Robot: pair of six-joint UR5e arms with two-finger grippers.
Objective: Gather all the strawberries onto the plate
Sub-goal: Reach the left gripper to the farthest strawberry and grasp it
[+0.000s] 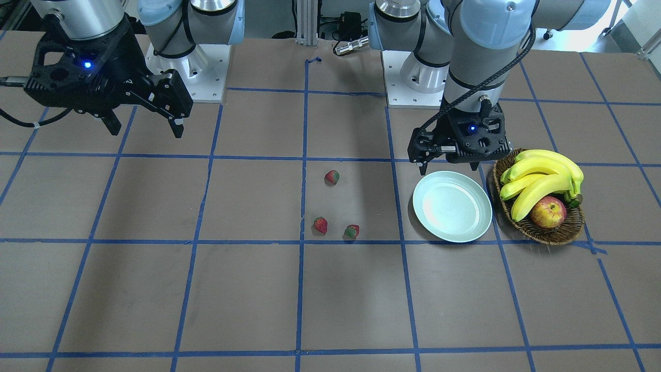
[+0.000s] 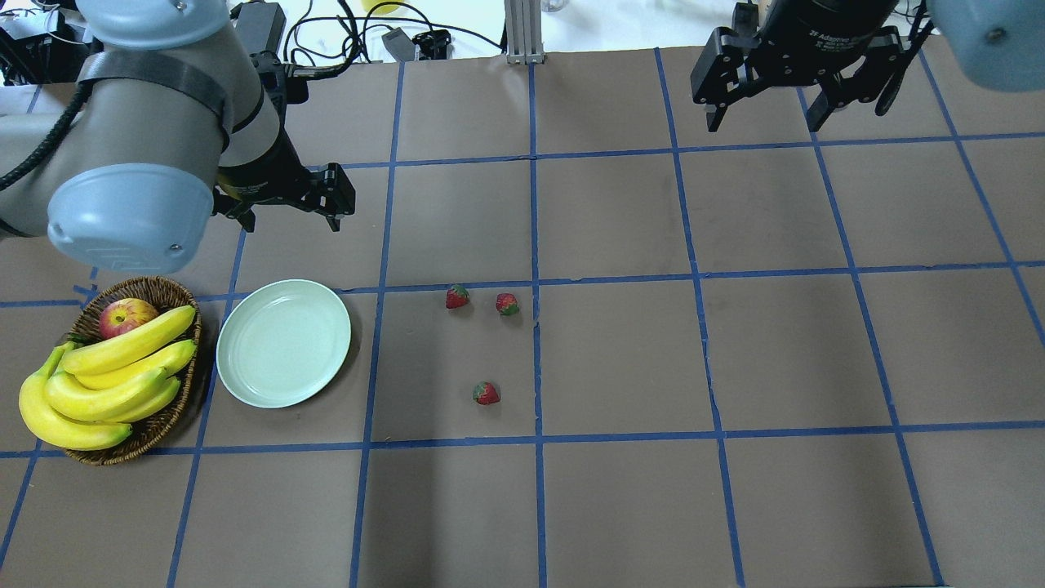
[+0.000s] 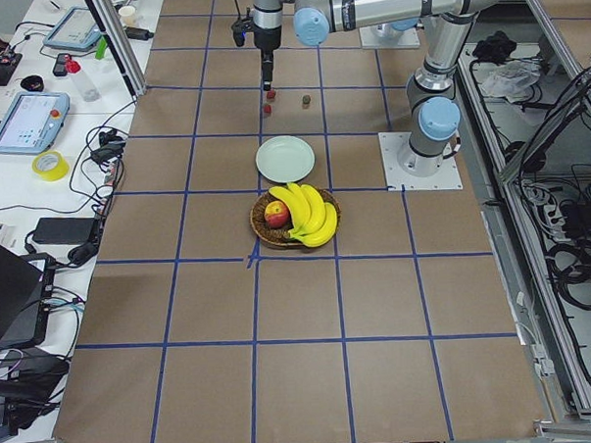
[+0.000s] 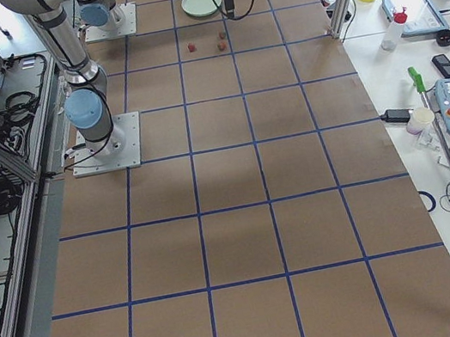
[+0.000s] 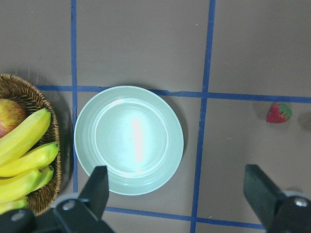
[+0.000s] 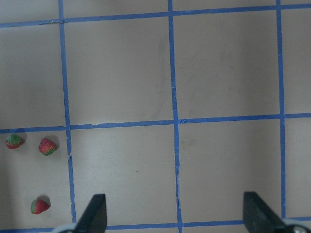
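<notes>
Three strawberries lie on the brown table near its middle: two close together and one nearer the robot. They also show in the front view and the right wrist view. The empty pale mint plate sits to their left, beside the basket. My left gripper is open and empty, hovering just beyond the plate's far rim. My right gripper is open and empty, high over the far right of the table.
A brown wicker basket with a bunch of bananas and a red-yellow apple stands just left of the plate. Blue tape lines grid the table. Cables and equipment lie beyond the far edge.
</notes>
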